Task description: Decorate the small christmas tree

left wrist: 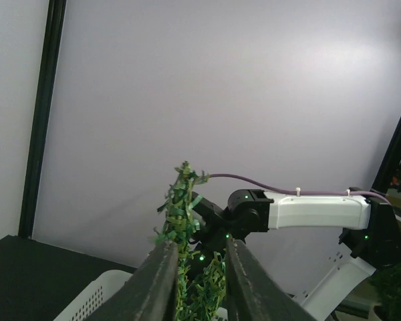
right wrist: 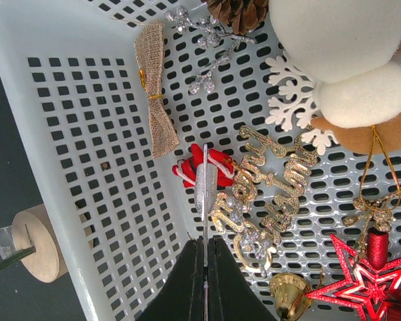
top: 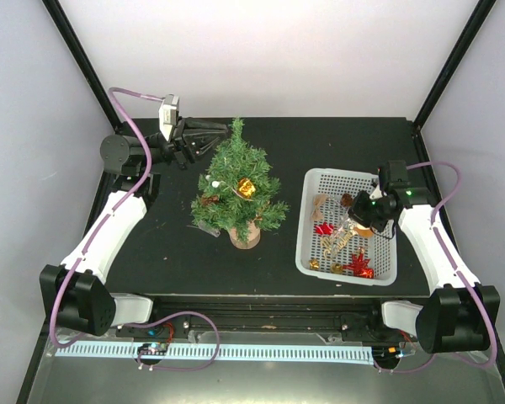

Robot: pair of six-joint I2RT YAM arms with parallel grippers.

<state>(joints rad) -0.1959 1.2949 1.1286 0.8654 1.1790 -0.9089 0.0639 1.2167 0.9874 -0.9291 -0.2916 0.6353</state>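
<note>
My left claw point(left wrist: 199, 267) stands narrowly parted, the tree point(top: 238, 189) tip just beyond its jaws. The tree looks light, bristly and tippy, so I'd hold low on the stem. My right claw point(right wrist: 205, 247) pinches a thin ornament point(right wrist: 203, 184) above the basket point(right wrist: 73, 40).

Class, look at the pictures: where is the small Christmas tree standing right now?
In the top view the tree stands near the middle, left of the white basket; the left pincer is just left of its tip.
</note>
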